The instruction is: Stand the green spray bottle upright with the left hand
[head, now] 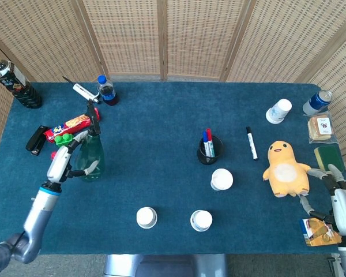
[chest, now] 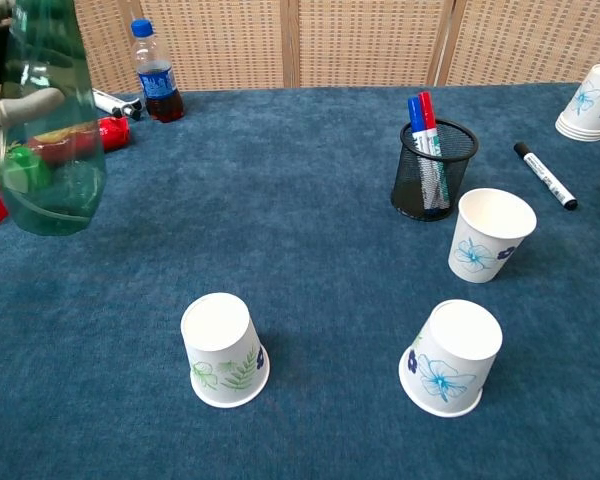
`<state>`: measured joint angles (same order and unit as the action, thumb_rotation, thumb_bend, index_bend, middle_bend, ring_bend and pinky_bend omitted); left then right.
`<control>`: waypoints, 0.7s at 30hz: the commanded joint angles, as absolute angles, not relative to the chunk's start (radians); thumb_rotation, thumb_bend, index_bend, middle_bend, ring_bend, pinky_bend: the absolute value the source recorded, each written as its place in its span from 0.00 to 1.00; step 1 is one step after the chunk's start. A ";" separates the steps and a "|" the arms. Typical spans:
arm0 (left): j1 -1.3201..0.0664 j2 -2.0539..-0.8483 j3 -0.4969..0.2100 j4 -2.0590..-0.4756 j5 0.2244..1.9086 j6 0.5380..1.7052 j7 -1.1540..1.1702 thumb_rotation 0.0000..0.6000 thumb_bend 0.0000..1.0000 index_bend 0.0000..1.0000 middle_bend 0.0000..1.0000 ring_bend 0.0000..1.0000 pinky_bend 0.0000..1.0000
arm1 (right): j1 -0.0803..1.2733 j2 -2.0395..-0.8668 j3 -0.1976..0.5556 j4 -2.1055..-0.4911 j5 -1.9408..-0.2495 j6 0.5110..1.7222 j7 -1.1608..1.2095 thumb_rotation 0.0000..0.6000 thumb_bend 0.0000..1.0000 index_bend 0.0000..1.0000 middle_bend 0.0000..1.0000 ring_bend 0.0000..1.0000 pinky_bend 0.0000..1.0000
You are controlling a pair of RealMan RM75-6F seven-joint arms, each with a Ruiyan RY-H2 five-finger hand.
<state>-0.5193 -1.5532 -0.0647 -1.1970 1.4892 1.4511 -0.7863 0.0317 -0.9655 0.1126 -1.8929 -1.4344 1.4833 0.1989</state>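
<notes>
The green spray bottle [head: 90,156] is upright at the left of the table, its black nozzle at the top. In the chest view the green spray bottle [chest: 50,130] fills the top left corner, base well above the cloth. My left hand [head: 66,163] grips its body from the left, fingers wrapped around it. My right hand [head: 337,199] is at the table's right edge, near the yellow plush toy; its fingers are spread open.
Red and green blocks [head: 59,147], a snack bar [head: 74,123] and a small cola bottle [head: 107,91] lie behind the spray bottle. Two overturned paper cups [chest: 223,348] [chest: 448,357] stand in front. A pen holder [head: 209,149] and an upright cup [head: 221,179] sit mid-table.
</notes>
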 commanded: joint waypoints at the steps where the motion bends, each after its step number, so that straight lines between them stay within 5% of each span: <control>1: -0.528 -1.613 -0.092 -1.143 1.512 1.459 -0.824 1.00 0.42 0.38 0.32 0.22 0.38 | 0.028 -0.963 0.113 -1.895 -1.431 1.489 0.199 1.00 0.39 0.25 0.26 0.06 0.18; 21: -0.567 -1.796 -0.093 -0.926 1.589 1.471 -0.928 1.00 0.33 0.35 0.28 0.19 0.37 | 0.009 -0.955 0.113 -1.892 -1.427 1.516 0.223 1.00 0.39 0.25 0.26 0.06 0.18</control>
<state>-0.5683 -1.7855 -0.0978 -0.9381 1.5840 1.4679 -0.9175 0.0095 -0.9549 0.1127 -1.8919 -1.4267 1.5164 0.2229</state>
